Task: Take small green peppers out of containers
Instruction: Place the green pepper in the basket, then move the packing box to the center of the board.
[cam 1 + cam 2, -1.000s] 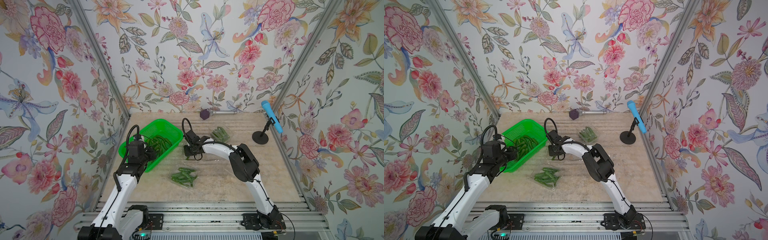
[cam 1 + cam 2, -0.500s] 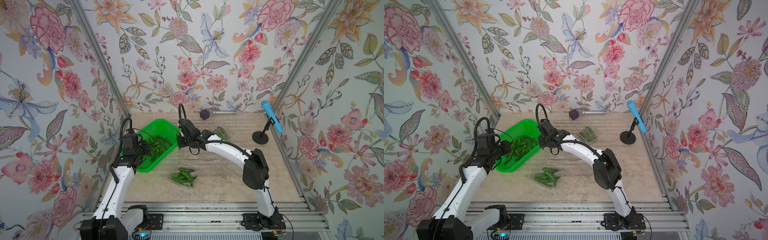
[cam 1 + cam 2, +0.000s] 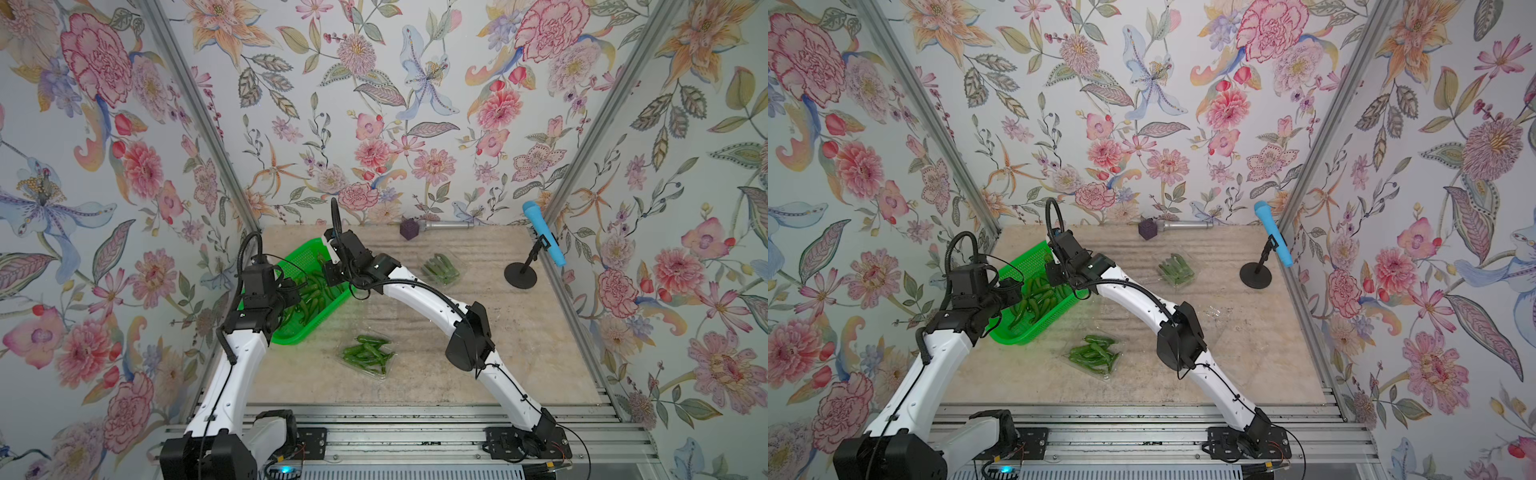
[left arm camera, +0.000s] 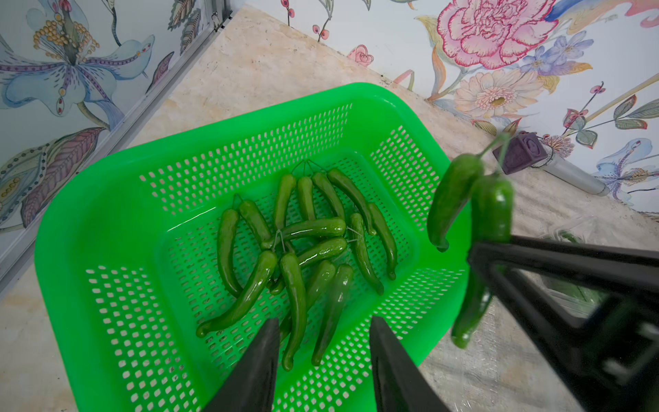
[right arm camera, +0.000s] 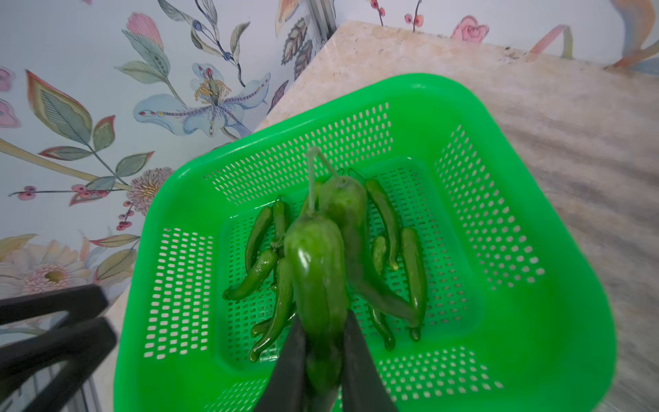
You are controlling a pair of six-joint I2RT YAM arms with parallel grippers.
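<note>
The green basket [image 3: 287,338] stands on the table [image 3: 519,353] and all places here are given from it. The right gripper [image 5: 322,321] hangs above the basket's inside, and its jaws are clamped on the middle of one of the held peppers [image 5: 313,257], a small bunch joined at the thin stems, which point away from the gripper. This bunch does not touch the basket. Under it, on the basket's floor, lie the loose peppers [image 4: 296,242], many and crossing each other. The left gripper [image 4: 323,321] is over the basket's edge on the robot's side; its jaws are apart and nothing is between them. Two containers show with peppers inside: the near container [image 3: 374,376] is just beside the basket's corner, toward the robot and to the right, and the far container [image 3: 456,275] is well apart from the basket, to its right. Behind the basket, at the back wall, lies a purple cube [image 3: 409,229].
</note>
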